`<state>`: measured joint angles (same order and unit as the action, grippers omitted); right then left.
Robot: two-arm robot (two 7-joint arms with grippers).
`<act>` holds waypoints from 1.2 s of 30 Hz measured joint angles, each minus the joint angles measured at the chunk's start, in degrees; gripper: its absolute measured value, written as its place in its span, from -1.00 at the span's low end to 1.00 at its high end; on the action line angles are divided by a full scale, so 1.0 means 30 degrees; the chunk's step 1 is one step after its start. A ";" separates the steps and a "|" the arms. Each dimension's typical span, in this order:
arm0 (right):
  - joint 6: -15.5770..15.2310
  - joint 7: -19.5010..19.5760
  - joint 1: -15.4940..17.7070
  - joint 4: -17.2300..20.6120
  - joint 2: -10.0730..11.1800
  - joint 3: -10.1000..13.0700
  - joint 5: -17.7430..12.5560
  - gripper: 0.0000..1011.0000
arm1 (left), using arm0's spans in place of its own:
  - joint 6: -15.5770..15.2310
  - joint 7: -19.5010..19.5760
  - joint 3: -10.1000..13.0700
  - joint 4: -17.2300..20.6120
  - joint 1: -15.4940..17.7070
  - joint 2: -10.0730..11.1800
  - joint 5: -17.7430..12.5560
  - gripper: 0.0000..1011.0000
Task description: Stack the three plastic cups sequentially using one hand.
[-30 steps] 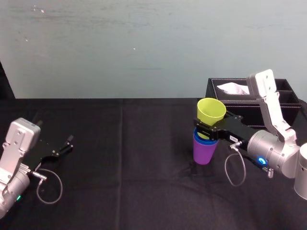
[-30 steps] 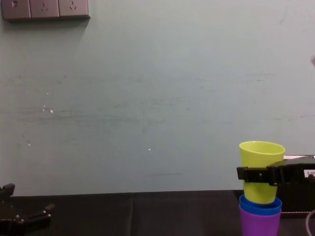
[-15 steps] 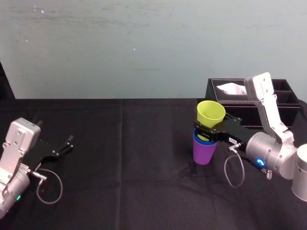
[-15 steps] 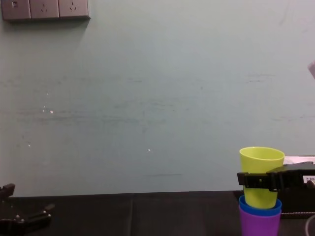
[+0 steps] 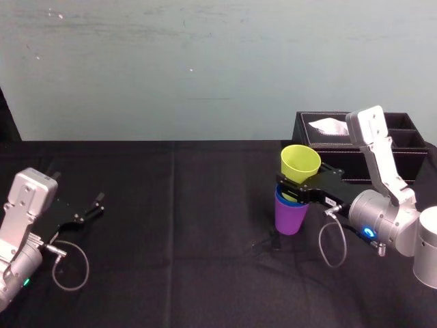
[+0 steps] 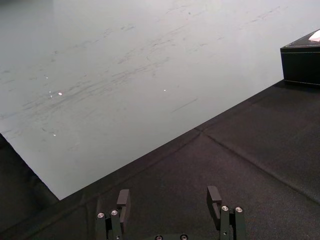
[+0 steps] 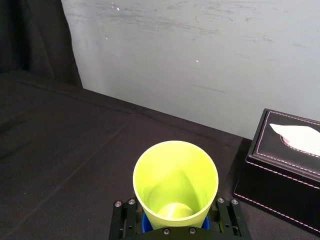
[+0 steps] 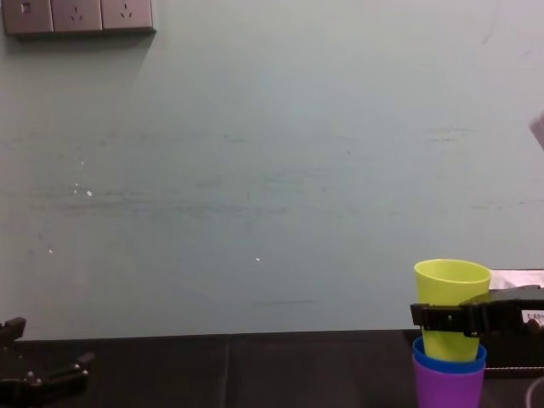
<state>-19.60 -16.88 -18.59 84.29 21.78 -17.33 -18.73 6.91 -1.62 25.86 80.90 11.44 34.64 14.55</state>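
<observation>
- The three cups stand as one stack on the black tabletop [image 5: 171, 239], right of its middle; the purple cup [image 5: 290, 219] is at the bottom, resting on the cloth
- The blue cup [image 8: 449, 354] sits inside the purple one, with just a narrow band of its rim above the purple rim
- The yellow-green cup [image 5: 300, 162] stands upright with its base inside the blue cup; most of its wall rises above the blue rim, and its mouth is open upward
- The right gripper [image 5: 296, 189] reaches in from the robot's right, jaws clamped on the yellow-green cup low on its wall, just above the blue rim; in the chest view its black fingers [image 8: 442, 317] cross the front of that cup as a dark bar
- A black tissue box [image 5: 355, 143] with a white tissue [image 5: 331, 126] in its slot stands just behind and to the right of the stack; the right arm passes in front of it; a thin cable loop [image 5: 332, 242] hangs under the right wrist, near the purple cup
- The left gripper [image 5: 92, 207] lies low at the far left of the tabletop, well apart from the stack, jaws apart over bare cloth
- A pale green wall [image 5: 171, 68] rises behind the tabletop; wall sockets [image 8: 78, 15] show at the upper left of the chest view
</observation>
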 joint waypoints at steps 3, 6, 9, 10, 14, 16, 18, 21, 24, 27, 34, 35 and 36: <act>0.0001 -0.0021 0.0000 -0.0078 -0.0029 0.0018 0.0021 0.43 | 0.0000 0.0001 -0.0001 -0.0001 -0.0001 0.0000 0.0000 0.98; 0.0001 -0.0057 -0.0043 -0.0276 -0.0087 0.0040 0.0036 0.43 | 0.0000 -0.0001 -0.0001 0.0000 -0.0001 0.0000 0.0000 0.98; -0.0013 -0.0091 -0.0104 -0.0491 -0.0143 0.0068 0.0036 0.43 | 0.0000 -0.0001 0.0000 0.0000 0.0000 0.0000 0.0000 0.98; -0.0021 -0.0101 -0.0124 -0.0541 -0.0157 0.0072 0.0034 0.43 | 0.0000 0.0000 -0.0001 0.0000 0.0000 0.0000 -0.0001 0.98; -0.0063 -0.0205 -0.0192 -0.0731 -0.0202 0.0078 0.0008 0.43 | 0.0000 -0.0001 0.0000 0.0000 -0.0001 0.0001 0.0000 0.98; -0.0068 -0.0209 -0.0191 -0.0731 -0.0203 0.0078 0.0003 0.43 | 0.0001 0.0000 0.0000 0.0000 0.0000 -0.0001 0.0000 0.98; -0.0070 -0.0209 -0.0186 -0.0726 -0.0203 0.0078 -0.0001 0.43 | 0.0000 0.0000 -0.0001 0.0000 0.0000 0.0001 0.0000 0.98; -0.0076 -0.0204 -0.0177 -0.0705 -0.0201 0.0076 -0.0009 0.43 | 0.0001 0.0000 0.0000 0.0000 -0.0001 0.0001 0.0000 0.98; -0.0075 -0.0202 -0.0174 -0.0695 -0.0197 0.0076 -0.0011 0.43 | 0.0000 -0.0001 0.0000 0.0000 0.0000 0.0000 0.0000 0.98; -0.0076 -0.0199 -0.0166 -0.0677 -0.0194 0.0075 -0.0012 0.50 | 0.0000 0.0000 0.0000 0.0000 -0.0001 0.0000 0.0000 0.98; -0.0075 -0.0193 -0.0154 -0.0649 -0.0184 0.0075 -0.0011 0.86 | 0.0000 0.0000 -0.0001 0.0000 0.0000 0.0001 0.0000 0.98; -0.0075 -0.0193 -0.0154 -0.0648 -0.0183 0.0075 -0.0011 0.88 | 0.0001 0.0000 0.0000 0.0000 -0.0001 0.0000 0.0000 0.98; -0.0075 -0.0191 -0.0152 -0.0646 -0.0182 0.0075 -0.0010 0.96 | 0.0000 0.0000 0.0000 -0.0001 -0.0001 0.0000 0.0000 0.98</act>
<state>-19.83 -17.45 -19.05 82.36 21.23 -17.11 -18.76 6.91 -1.62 25.86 80.90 11.43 34.65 14.55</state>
